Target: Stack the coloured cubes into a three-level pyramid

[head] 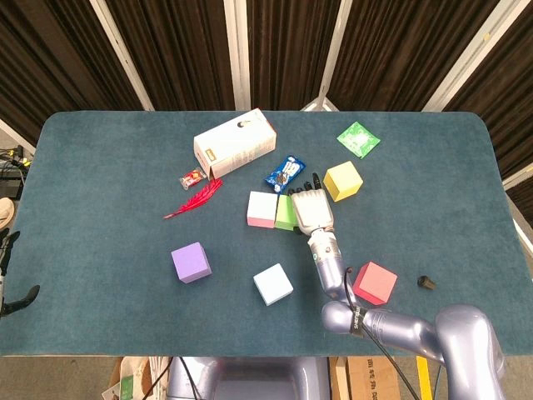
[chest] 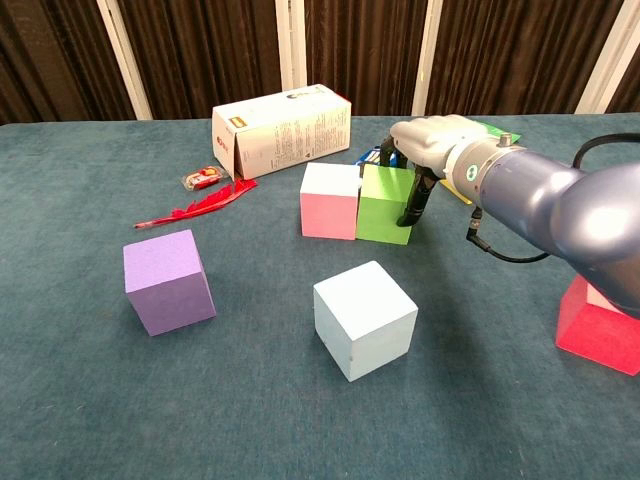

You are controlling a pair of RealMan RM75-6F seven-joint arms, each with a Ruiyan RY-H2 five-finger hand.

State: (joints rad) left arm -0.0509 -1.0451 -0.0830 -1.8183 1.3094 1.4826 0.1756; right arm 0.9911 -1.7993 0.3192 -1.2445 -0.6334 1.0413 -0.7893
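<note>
My right hand (head: 311,210) (chest: 432,140) lies nearly level against the green cube's right side, pushing it. The green cube stands on the table, its left face against the pink cube (head: 261,209) (chest: 330,201). A yellow cube (head: 343,181) sits just right of the hand. Nearer the front lie a purple cube (head: 191,262) (chest: 167,280), a light blue cube (head: 273,283) (chest: 365,318) and a red cube (head: 375,282) (chest: 600,320). My left hand shows at the far left edge of the head view.
A white carton (head: 234,142) (chest: 280,130) lies behind the pink cube. A red feather (head: 193,198) and a small red wrapper (head: 192,177) lie to its left. A blue packet (head: 285,172), a green packet (head: 358,138) and a small black object (head: 425,283) are also on the table.
</note>
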